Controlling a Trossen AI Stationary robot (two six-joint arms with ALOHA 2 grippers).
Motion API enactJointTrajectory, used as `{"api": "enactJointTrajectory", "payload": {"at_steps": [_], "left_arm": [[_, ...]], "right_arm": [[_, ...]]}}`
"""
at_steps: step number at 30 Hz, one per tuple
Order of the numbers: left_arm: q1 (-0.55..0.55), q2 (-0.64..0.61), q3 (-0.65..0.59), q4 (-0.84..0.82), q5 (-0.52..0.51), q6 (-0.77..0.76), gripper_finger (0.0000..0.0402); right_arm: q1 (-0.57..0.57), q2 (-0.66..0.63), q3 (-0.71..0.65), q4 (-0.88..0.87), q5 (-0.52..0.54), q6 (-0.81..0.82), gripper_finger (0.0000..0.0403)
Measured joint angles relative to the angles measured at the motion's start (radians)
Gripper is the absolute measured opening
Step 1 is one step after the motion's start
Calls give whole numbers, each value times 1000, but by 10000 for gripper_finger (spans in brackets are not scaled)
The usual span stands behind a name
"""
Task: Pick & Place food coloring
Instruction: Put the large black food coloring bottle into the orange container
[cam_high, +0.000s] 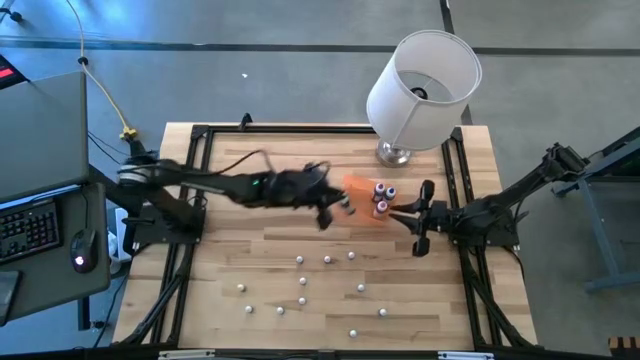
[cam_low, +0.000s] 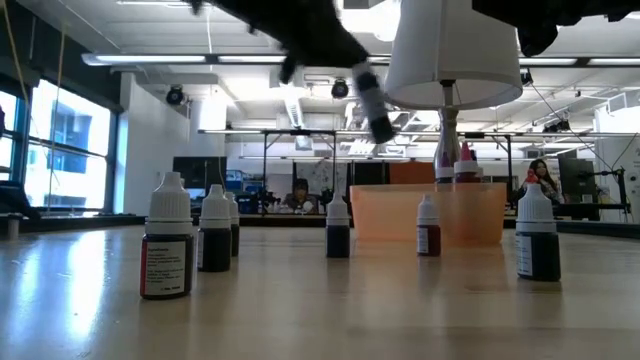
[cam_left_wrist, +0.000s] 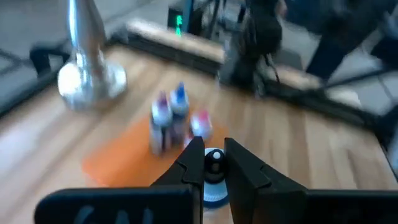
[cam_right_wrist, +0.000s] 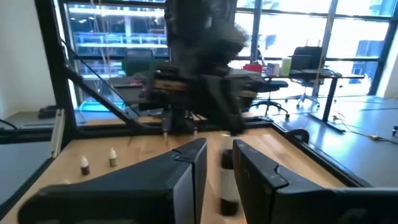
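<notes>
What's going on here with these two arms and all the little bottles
The left gripper is shut on one small bottle and holds it in the air beside the orange tray, which already has three bottles standing in it. About a dozen more bottles are scattered upright on the table nearer the front. The right gripper waits at the tray's other side. A lamp stands at the back of the table.

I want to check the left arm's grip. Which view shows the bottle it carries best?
The left wrist view: the bottle sits pinched between the left gripper's fingers. The low view shows it blurred, hanging tilted in the air. The high view gives only a speck beside the orange tray.
</notes>
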Motion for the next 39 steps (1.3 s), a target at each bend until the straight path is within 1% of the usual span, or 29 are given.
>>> {"api": "enactJointTrajectory", "payload": {"at_steps": [4,6,8,11,14,18,20,31,37,39], "left_arm": [[54,127,125,-19,7,30,26],[75,193,195,-33,41,30,26],[87,254,266,-87,64,23,26],[93,333,351,-172,64,23,26],[98,404,423,-169,61,42,26],[97,473,485,-180,96,49,26],[97,492,503,-183,98,49,26],[97,493,511,-192,97,58,31],[97,493,511,-243,97,59,39],[96,532,514,-219,97,57,40]], "right_arm": [[0,-46,0,-48,4,0,71],[0,-63,0,-65,9,0,71],[0,-79,0,-93,15,0,71],[-2,-89,0,-114,20,-3,71],[-2,-90,0,-129,22,1,71],[-2,-90,0,-147,21,19,71],[-2,-90,0,-152,21,28,71],[-2,-90,0,-158,12,31,71],[-2,-90,0,-158,-5,31,71],[-2,-90,0,-157,-10,31,71]]}}
